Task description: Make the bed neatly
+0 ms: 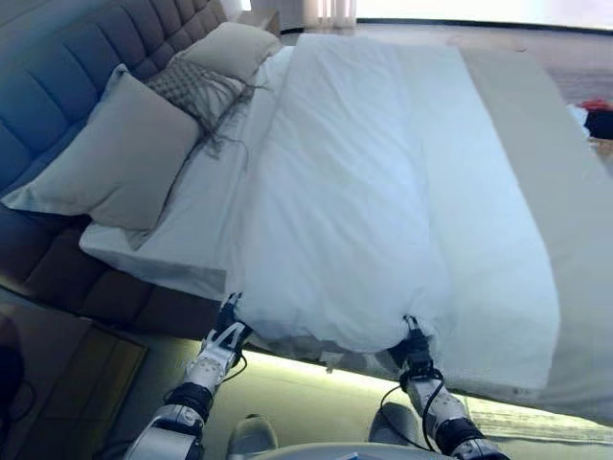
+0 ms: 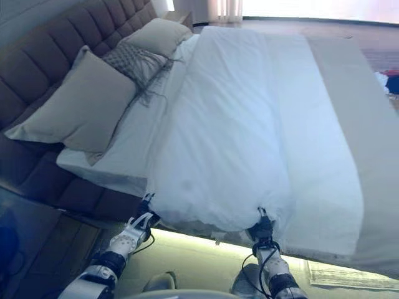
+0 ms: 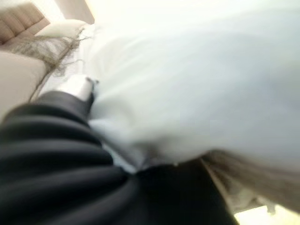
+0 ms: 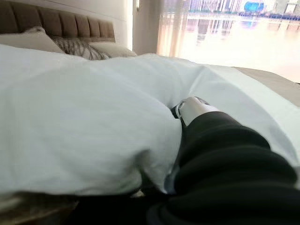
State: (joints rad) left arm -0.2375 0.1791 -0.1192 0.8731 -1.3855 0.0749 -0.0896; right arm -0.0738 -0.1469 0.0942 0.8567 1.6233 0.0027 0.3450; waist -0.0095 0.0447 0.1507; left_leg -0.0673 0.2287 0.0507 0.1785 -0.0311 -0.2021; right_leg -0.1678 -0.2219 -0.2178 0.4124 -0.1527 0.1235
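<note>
A white duvet (image 1: 354, 192) lies crosswise over the middle of the bed, its near edge puckered at two spots. My left hand (image 1: 228, 321) holds the near left corner; in the left wrist view its thumb (image 3: 79, 86) sits pressed on the cloth (image 3: 187, 93). At the near right pucker is my right hand (image 1: 414, 343), and the right wrist view shows its thumb (image 4: 192, 108) pressed into the duvet (image 4: 84, 122). The remaining fingers of both hands are buried in the fabric.
Two beige pillows (image 1: 120, 158) (image 1: 230, 48) and a grey fringed cushion (image 1: 196, 91) lean on the tufted headboard (image 1: 48, 67) at left. A beige cover (image 1: 565, 211) lies bare along the bed's right side. A low dark table (image 1: 67, 374) stands on the floor at lower left.
</note>
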